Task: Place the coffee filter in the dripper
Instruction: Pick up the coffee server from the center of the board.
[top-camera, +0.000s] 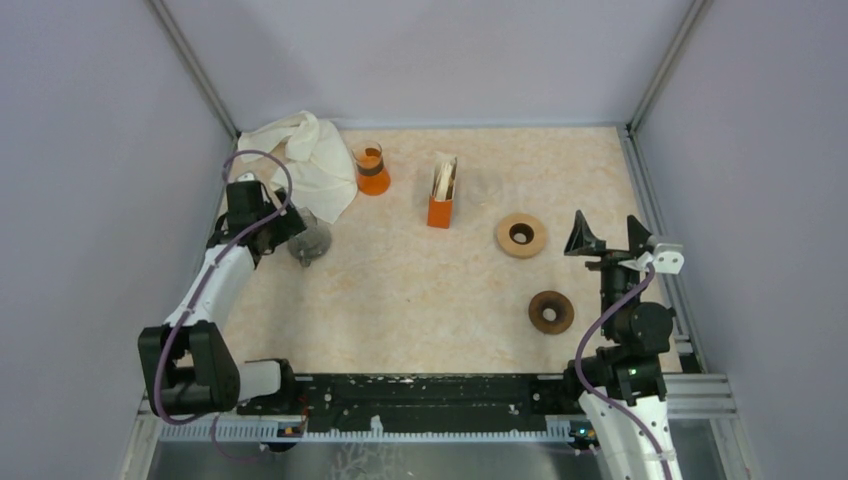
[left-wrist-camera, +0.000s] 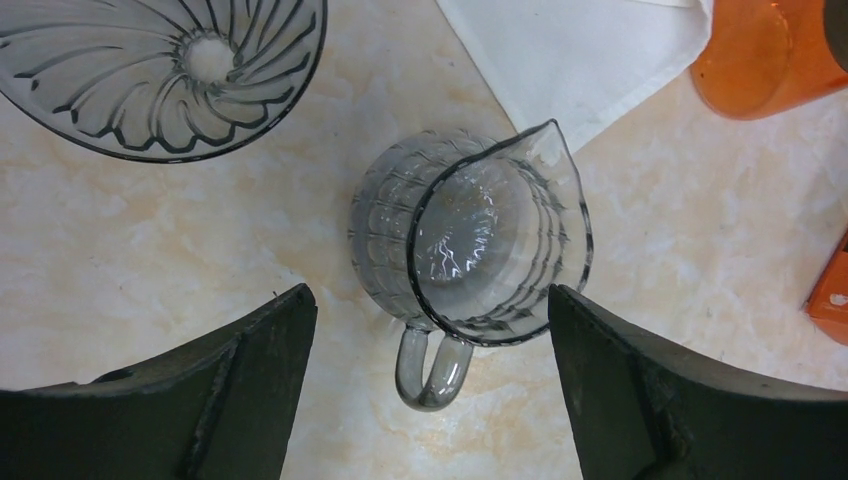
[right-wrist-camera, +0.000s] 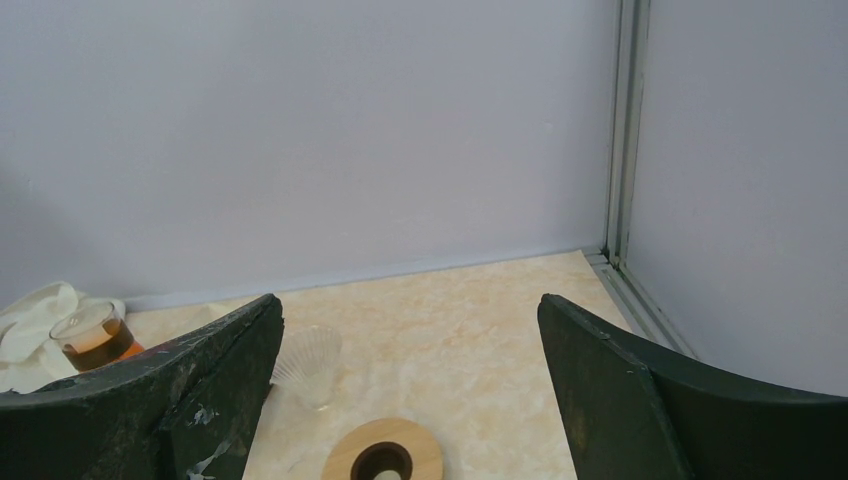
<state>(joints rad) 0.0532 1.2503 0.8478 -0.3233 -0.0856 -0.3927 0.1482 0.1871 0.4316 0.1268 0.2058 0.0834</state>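
Glass jug (left-wrist-camera: 480, 250) sits under our wide-open left end effector (left-wrist-camera: 428, 300); we should lower straight, missing the dripper (left-wrist-camera: 170, 80) near the jug.

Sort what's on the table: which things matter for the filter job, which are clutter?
Job: paper filters in orange holder; ribbed glass dripper; second ribbed glass dripper.
Clutter: white cloth; orange cup; glass jug; light wooden ring; dark wooden ring.

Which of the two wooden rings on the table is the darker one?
The dark brown ring, the one nearer the arms' bases on the right side. The pale ring is light wood and lies farther back.
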